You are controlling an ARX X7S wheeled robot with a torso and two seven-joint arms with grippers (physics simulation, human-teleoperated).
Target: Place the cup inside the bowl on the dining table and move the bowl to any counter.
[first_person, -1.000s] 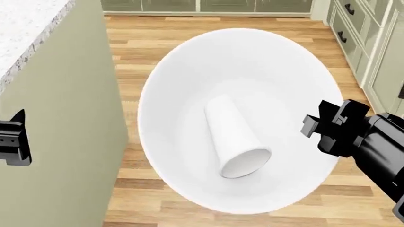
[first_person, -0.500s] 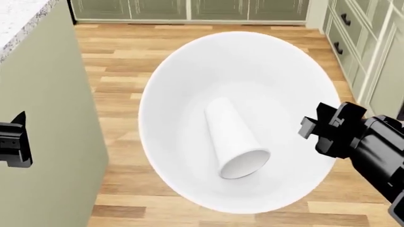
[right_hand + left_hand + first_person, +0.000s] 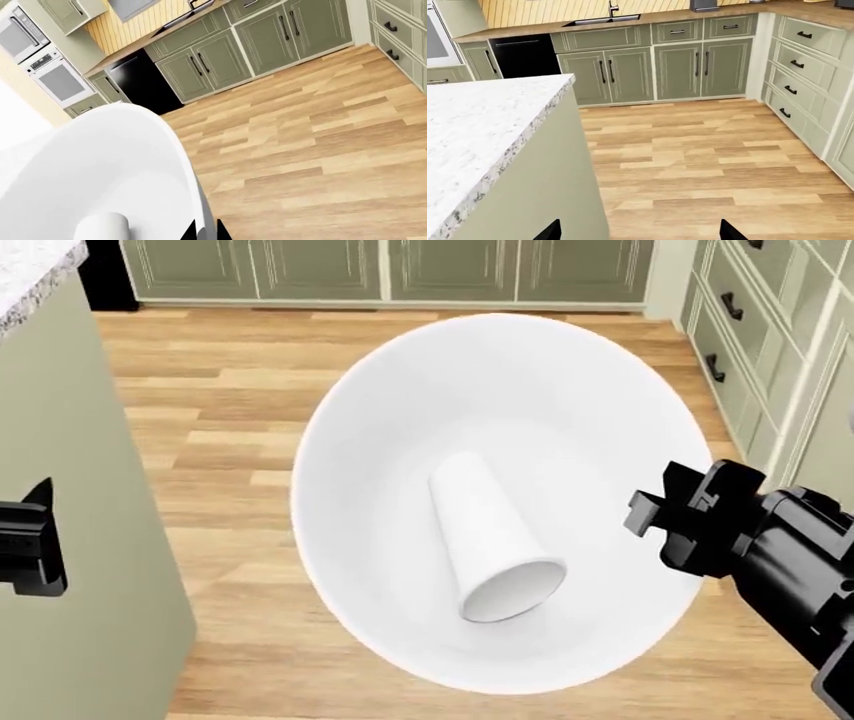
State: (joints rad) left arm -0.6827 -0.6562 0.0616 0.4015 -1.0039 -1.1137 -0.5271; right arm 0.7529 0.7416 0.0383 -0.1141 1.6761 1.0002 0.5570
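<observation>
The large white bowl (image 3: 534, 420) hangs in the air over the wooden floor, held by its right rim. The small white cup (image 3: 487, 535) lies on its side inside it, mouth towards me. My right gripper (image 3: 657, 512) is shut on the bowl's rim; in the right wrist view the rim (image 3: 193, 200) sits pinched between the two fingertips of the gripper (image 3: 205, 232), and the cup (image 3: 100, 227) shows inside the bowl. My left gripper (image 3: 639, 232) is open and empty beside the dining table (image 3: 480, 125). The brown counter (image 3: 800, 10) runs along the far cabinets.
The dining table's green side panel (image 3: 67, 540) stands close on the left. Green cabinets (image 3: 761, 350) line the right and the back. A sink (image 3: 600, 20) and a black dishwasher (image 3: 524, 55) sit in the far counter run. Wooden floor (image 3: 707, 165) lies between.
The view has shifted: the dining table has slid further off to the left and the far cabinets show more. The bowl with the cup stays in my right gripper.
</observation>
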